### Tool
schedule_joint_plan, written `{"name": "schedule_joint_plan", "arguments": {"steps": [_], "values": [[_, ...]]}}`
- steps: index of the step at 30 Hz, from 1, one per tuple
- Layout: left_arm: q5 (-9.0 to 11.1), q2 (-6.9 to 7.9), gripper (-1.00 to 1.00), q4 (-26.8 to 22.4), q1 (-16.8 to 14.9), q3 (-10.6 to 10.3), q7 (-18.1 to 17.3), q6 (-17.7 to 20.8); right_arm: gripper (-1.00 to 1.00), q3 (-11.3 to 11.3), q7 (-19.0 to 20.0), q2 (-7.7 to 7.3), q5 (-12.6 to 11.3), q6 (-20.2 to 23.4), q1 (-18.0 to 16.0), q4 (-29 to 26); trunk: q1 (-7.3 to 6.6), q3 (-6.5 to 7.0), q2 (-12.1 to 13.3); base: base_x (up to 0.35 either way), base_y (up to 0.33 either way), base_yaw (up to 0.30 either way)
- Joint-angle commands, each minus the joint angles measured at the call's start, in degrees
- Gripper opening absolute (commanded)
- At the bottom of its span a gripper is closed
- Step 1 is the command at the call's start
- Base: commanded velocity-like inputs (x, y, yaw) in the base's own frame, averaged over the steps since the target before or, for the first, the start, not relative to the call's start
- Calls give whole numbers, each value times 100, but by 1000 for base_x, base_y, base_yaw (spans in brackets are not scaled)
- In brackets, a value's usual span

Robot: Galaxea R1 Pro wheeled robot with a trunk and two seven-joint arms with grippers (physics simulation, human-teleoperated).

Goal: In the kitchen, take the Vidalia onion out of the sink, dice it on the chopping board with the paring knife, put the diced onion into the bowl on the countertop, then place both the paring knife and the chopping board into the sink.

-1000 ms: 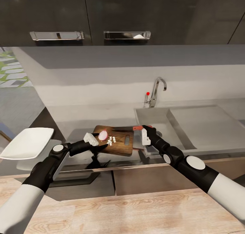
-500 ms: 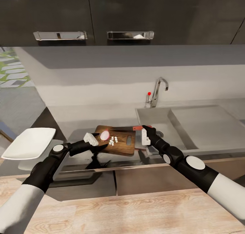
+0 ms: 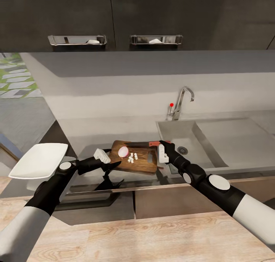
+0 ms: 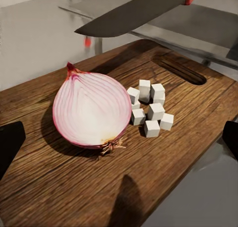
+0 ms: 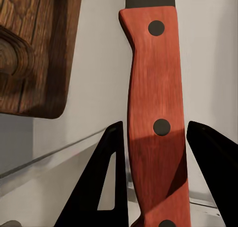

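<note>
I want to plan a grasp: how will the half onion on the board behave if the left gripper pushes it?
The half onion stands tilted on its curved side, so a push would probably rock or roll it. Its smooth skin may slip on the chopping board. The diced cubes beside it would likely scatter.

Both arms: white upper sleeves, black forearm sections, a round white cap at each wrist joint, matte finish. Left arm carries a flat grey-white panel along the forearm. Left gripper [image 3: 110, 163]: white block housing, black tapered fingers; the fingers [image 4: 10, 143] show as plain black wedges in the left wrist view. Right gripper [image 3: 162, 144]: white housing, black body; its fingers [image 5: 101, 187] are black, triangular, one with a slotted cut-out.
</note>
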Motion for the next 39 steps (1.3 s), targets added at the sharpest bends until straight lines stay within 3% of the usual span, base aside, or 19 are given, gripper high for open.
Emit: {"name": "schedule_joint_plan", "arguments": {"steps": [1,14,17,19,39], "values": [[50,5,100,-4,-5,-11,-8,59,-100,19,32,-5,59,48,-9,-15,3,-11,-12,0,0,0],[50,5,100,-4,-5,-11,-8,-1,-100,63,36,-5,65,32,-9,-6,3,-11,-12,0,23,0],[50,5,100,-4,-6,-11,-8,-10,-100,312,36,-5,65,49,-9,2,3,-11,-12,0,0,0],[50,5,100,-4,-6,-11,-8,-11,-100,356,36,-5,65,55,-9,5,3,-11,-12,0,0,0],[50,5,100,-4,-5,-11,-8,-11,-100,399,36,-5,65,71,-9,65,3,-11,-12,0,0,0]]}}
